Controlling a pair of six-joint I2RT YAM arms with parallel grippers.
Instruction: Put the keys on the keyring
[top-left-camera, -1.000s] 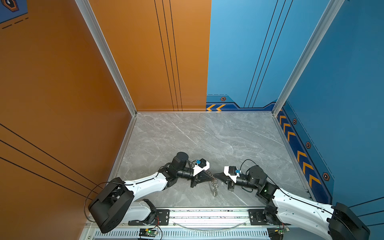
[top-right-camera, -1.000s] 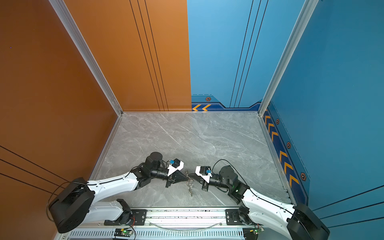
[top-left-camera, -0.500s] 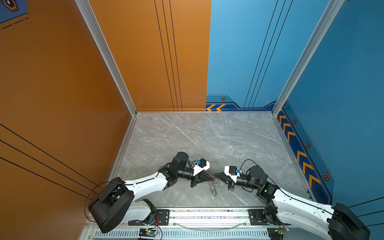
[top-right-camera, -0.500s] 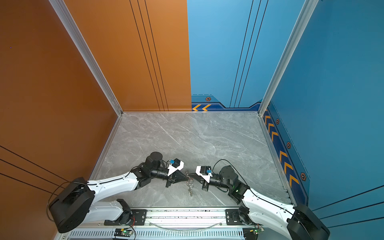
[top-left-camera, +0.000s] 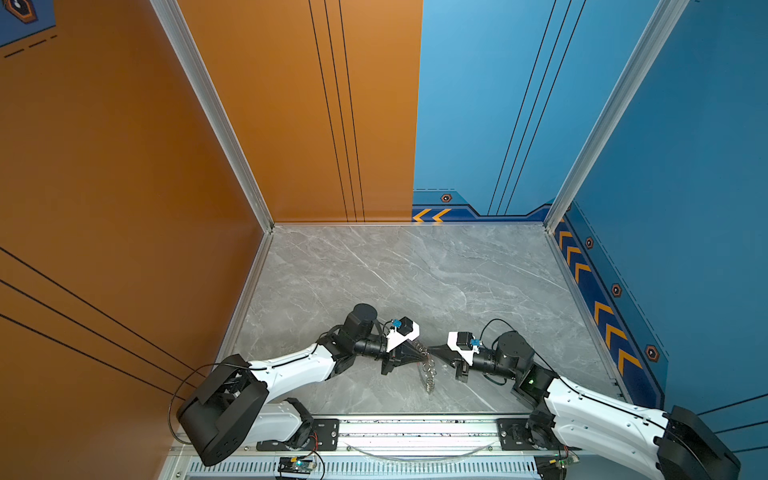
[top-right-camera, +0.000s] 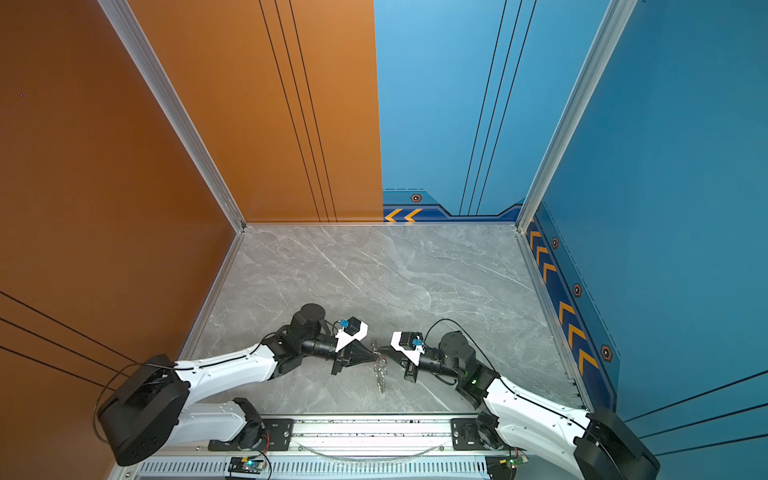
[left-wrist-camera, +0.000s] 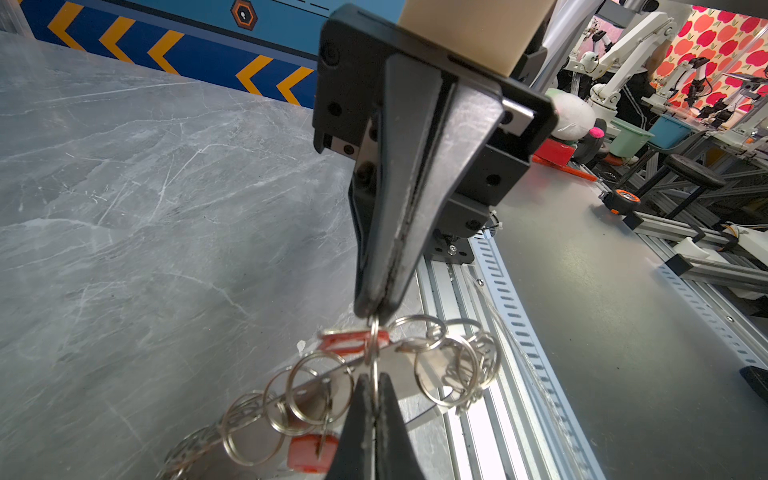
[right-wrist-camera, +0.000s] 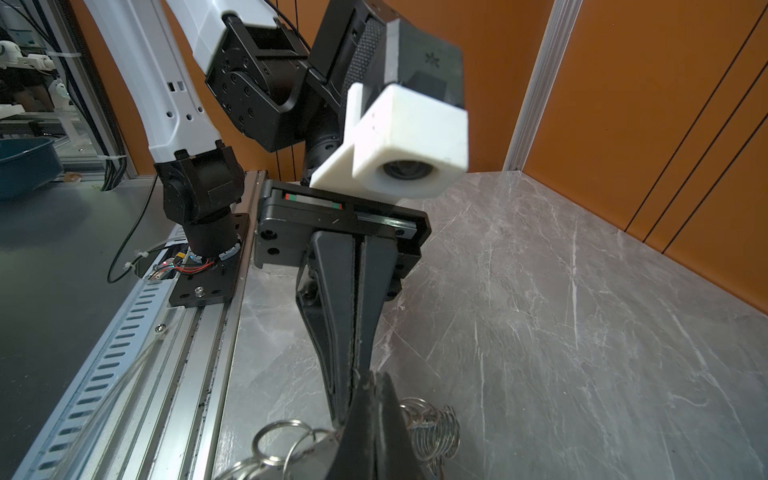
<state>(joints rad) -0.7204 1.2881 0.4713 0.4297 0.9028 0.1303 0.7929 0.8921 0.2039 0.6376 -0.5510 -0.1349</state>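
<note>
Orange-tagged keys (left-wrist-camera: 309, 453) show only in left wrist view; left claw (left-wrist-camera: 374, 380), right claw (left-wrist-camera: 376, 311) both pinch keyring (left-wrist-camera: 309, 392).

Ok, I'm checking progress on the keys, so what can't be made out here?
- Left wrist view: key blades unclear; only orange-red tags show, under overlapping split rings.
- Both top views: the keyring is too small for detail.
- Right wrist view: the right hand covers the keyring's middle; the bottom edge cuts it off.

Grey marble floor (top-left-camera: 395, 270) between orange panels (top-left-camera: 124, 166) and blue, chevron-trimmed walls (top-left-camera: 685, 166), aluminium corner posts (top-left-camera: 215, 116).
</note>
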